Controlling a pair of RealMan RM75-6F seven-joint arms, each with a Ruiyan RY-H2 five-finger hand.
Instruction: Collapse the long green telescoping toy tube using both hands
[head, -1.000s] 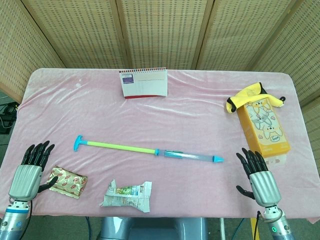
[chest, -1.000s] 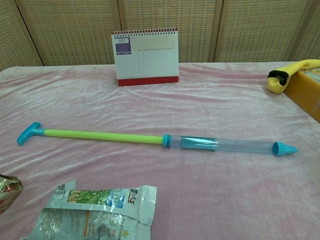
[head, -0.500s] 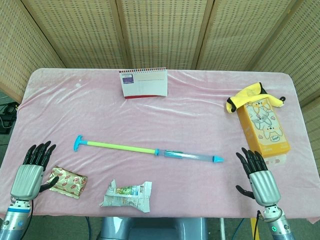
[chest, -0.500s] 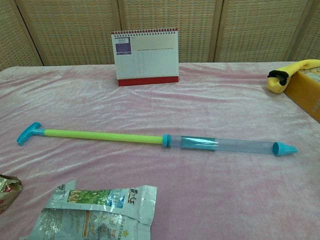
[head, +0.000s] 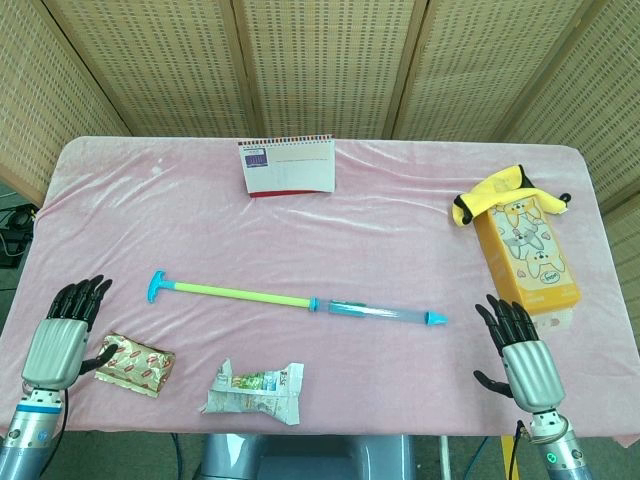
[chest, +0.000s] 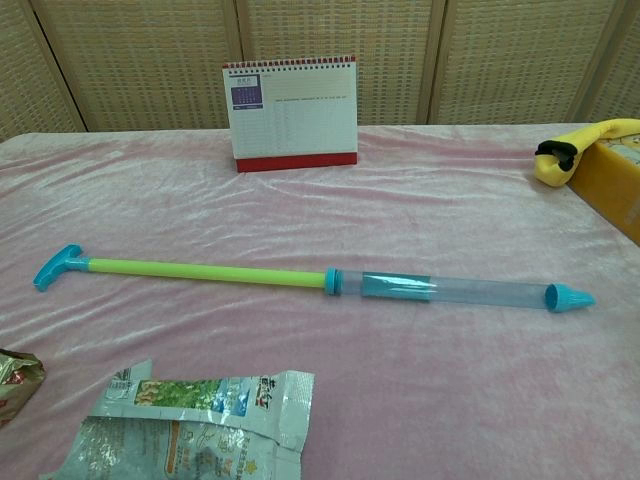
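The toy tube (head: 290, 299) (chest: 300, 277) lies fully extended across the pink tablecloth: a blue T-handle (head: 157, 284) on the left, a green rod, then a clear barrel ending in a blue tip (head: 436, 318). My left hand (head: 62, 338) hovers at the near left edge, fingers spread and holding nothing, well left of the handle. My right hand (head: 520, 360) hovers at the near right edge, fingers apart and empty, right of the tip. Neither hand shows in the chest view.
A desk calendar (head: 287, 166) stands at the back. An orange box (head: 527, 255) with a yellow item (head: 490, 193) on top sits at right. A snack packet (head: 134, 364) and a crumpled wrapper (head: 256, 390) lie along the near edge.
Both hands have barely moved. The tube has not moved.
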